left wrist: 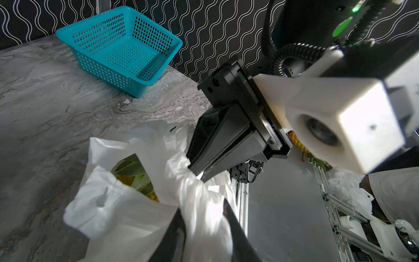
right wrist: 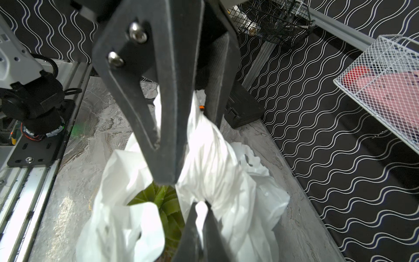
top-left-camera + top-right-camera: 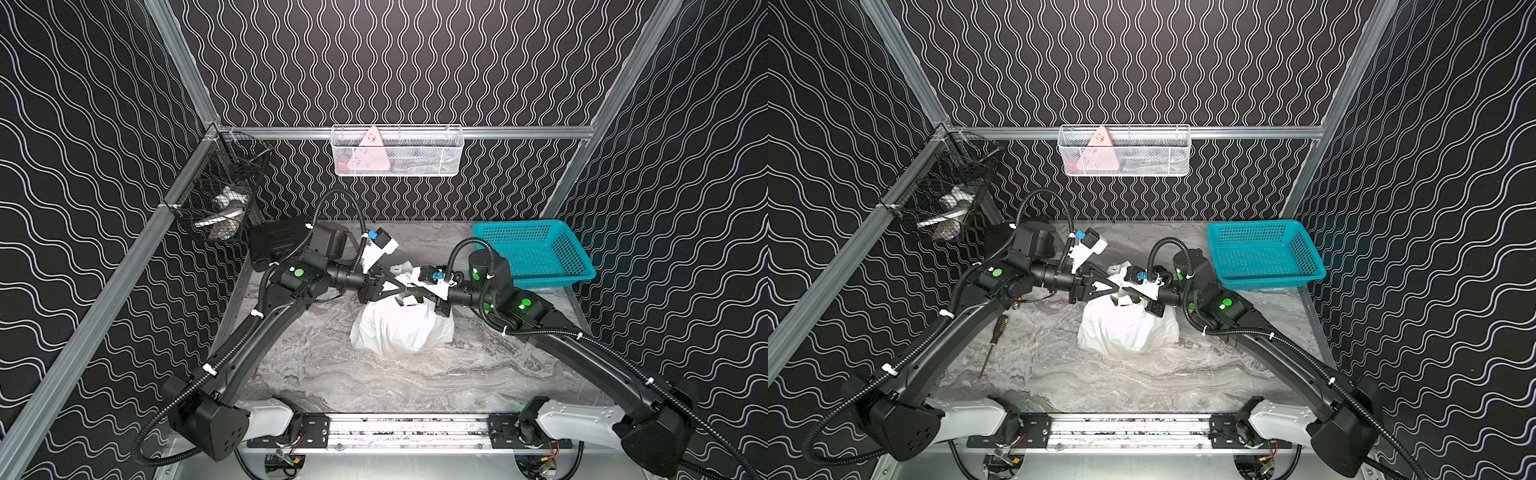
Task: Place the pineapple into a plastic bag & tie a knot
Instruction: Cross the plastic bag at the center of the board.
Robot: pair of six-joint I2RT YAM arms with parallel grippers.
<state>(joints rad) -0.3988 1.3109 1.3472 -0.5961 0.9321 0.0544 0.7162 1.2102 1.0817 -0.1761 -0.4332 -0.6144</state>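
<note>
left gripper point(image 1: 201, 207) gapes around the plastic bag point(image 3: 399, 332), right gripper point(image 2: 201, 205) pinches it tight; loose plastic might slide out, so no knot.

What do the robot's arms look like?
The left arm and right arm are black with white bases, ribbed black cables, white ties and glowing green dots. The left tool and right tool are pointed black wedges beside white camera blocks.
</note>
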